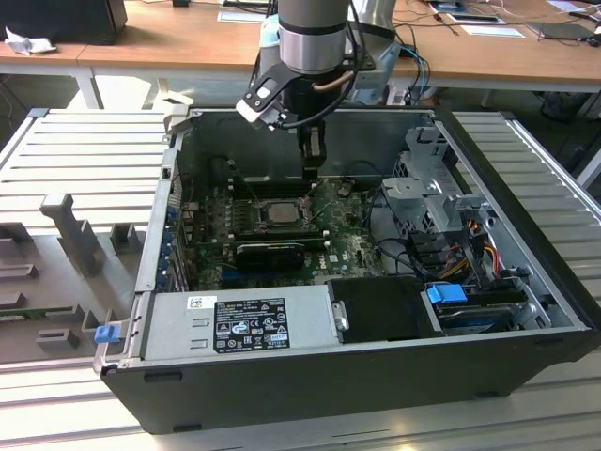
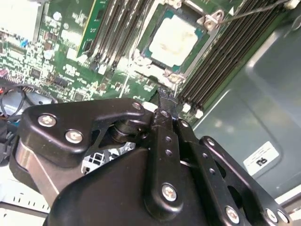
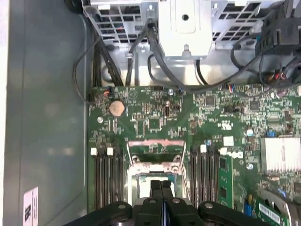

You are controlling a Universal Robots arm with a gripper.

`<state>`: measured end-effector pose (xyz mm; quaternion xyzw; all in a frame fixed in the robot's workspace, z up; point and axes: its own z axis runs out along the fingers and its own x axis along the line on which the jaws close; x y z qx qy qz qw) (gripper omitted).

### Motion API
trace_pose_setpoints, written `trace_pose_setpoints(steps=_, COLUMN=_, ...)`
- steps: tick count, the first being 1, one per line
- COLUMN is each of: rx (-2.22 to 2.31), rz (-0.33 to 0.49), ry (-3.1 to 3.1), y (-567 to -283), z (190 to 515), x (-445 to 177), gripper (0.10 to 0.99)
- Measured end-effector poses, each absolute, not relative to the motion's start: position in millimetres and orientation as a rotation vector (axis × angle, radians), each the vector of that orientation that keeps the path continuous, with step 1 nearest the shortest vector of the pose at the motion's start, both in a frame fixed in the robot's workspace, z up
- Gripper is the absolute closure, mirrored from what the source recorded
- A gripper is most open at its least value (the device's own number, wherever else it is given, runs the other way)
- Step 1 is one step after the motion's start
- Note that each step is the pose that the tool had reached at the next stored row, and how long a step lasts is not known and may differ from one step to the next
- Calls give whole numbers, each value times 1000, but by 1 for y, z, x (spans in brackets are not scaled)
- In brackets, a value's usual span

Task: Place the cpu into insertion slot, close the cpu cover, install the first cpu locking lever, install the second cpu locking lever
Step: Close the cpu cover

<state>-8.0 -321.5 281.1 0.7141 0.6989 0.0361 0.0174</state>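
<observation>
I am holding my hand (image 1: 313, 173) clenched narrow at the insertion slot's (image 1: 300, 217) two o'clock corner in the exterior view, clear of the seated cpu (image 2: 175, 36).

Even room light glares off the cpu (image 2: 175, 40); the case (image 1: 218, 141) interior lies shadowed.

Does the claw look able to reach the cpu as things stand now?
Likely yes: the claw hangs close beside the cpu, whose top lies bare, and no cable or part stands between them.
</observation>
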Motion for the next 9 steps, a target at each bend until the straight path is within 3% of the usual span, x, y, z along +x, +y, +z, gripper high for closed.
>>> trace_pose_setpoints(steps=9, rx=2219, rz=109, ry=2172, y=-322, z=269, x=10, gripper=980)
